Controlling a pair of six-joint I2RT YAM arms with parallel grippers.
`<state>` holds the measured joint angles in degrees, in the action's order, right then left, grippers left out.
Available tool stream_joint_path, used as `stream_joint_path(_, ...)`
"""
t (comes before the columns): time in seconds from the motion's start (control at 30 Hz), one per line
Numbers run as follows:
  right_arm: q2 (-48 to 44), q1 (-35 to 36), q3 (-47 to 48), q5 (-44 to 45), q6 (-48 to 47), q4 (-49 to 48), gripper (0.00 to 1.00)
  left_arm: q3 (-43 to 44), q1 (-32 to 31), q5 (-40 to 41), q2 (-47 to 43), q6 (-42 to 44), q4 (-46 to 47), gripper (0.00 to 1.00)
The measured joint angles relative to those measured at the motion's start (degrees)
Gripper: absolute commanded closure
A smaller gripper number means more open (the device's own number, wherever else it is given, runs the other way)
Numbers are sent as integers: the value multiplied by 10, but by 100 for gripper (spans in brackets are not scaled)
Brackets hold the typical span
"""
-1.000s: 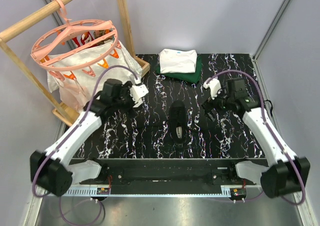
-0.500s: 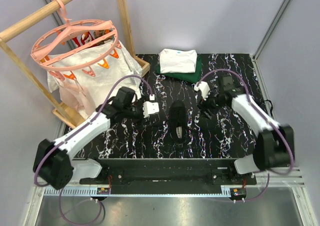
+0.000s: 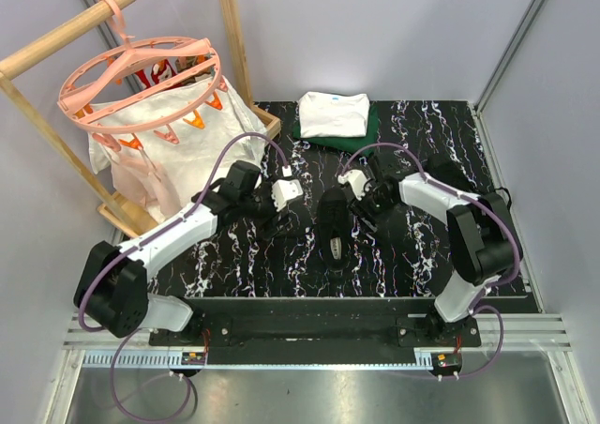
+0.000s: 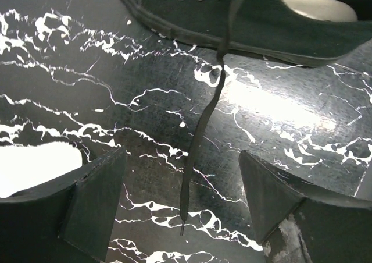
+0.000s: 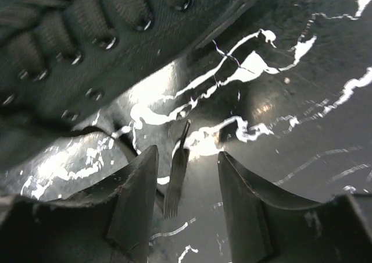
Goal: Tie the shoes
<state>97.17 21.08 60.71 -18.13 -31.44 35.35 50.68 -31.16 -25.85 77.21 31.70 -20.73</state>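
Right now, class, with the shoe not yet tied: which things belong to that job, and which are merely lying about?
For the job: black sneaker; left lace; right lace; left pincer, open around its lace; right pincer, open around its lace.

Lying about: folded white and green clothes; pink round hanger; white cloth below it; wooden rack.

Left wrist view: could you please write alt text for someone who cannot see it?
A thin black lace trails from the black sneaker at the top, down across the black marbled table, ending between the fingers of the open left gripper.
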Motion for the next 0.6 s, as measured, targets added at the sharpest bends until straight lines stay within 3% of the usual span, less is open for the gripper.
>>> stream_joint_path(0.1,18,14,-5,24,15,-15,52,0,0,10,6,-16,8,19)
stream_joint_path(0.2,26,23,-8,46,24,-30,63,0,0,16,7,-27,12,19)
stream_joint_path(0.27,27,28,-9,60,31,-37,73,0,0,20,7,-32,12,19)
stream_joint_path(0.3,27,30,-10,68,34,-41,89,0,0,21,7,-33,12,19)
stream_joint_path(0.37,26,34,-11,78,42,-48,100,0,0,24,7,-33,12,19)
stream_joint_path(0.6,-40,30,-66,152,91,-52,100,0,0,26,7,-33,17,19)
